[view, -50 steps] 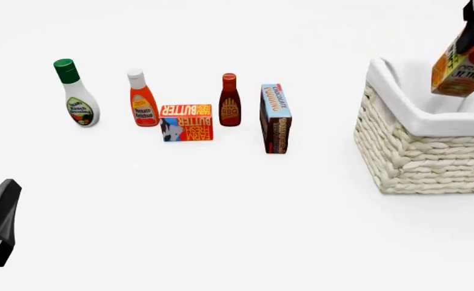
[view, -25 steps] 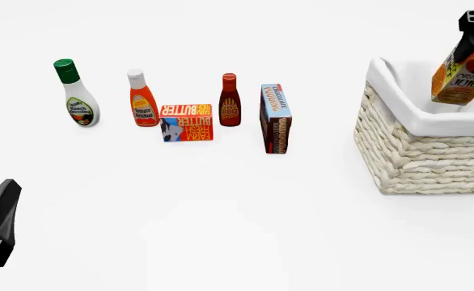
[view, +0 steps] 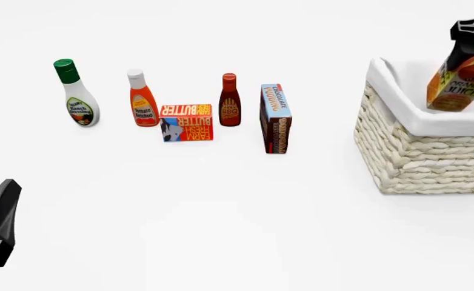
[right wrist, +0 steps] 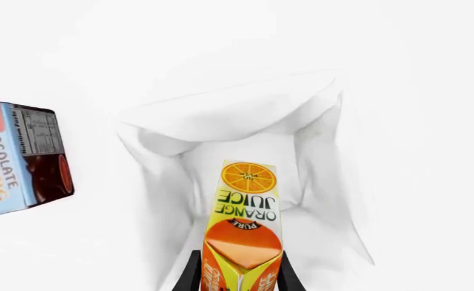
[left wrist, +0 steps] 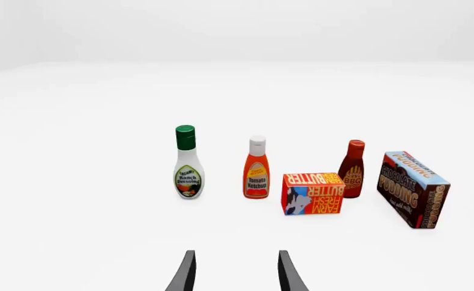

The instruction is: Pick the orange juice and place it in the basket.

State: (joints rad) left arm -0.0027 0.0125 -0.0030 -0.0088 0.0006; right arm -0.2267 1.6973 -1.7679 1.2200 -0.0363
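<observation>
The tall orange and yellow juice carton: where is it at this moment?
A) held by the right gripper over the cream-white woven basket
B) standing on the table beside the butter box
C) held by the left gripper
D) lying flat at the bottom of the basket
A: the right gripper clamps the tall orange and yellow juice carton, tilted, above the white lining of the cream-white woven basket.

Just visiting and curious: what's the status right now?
Right gripper shut on juice, tilted over basket. Left gripper open, idle. Nothing in the way.

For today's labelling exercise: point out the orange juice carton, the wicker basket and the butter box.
orange-and-yellow gable-top juice carton [view: 457, 85], front view, printed side.
cream woven wicker basket [view: 419, 160], front view, woven wall.
flat orange-and-blue butter box [view: 186, 123], front view, front face.
</observation>
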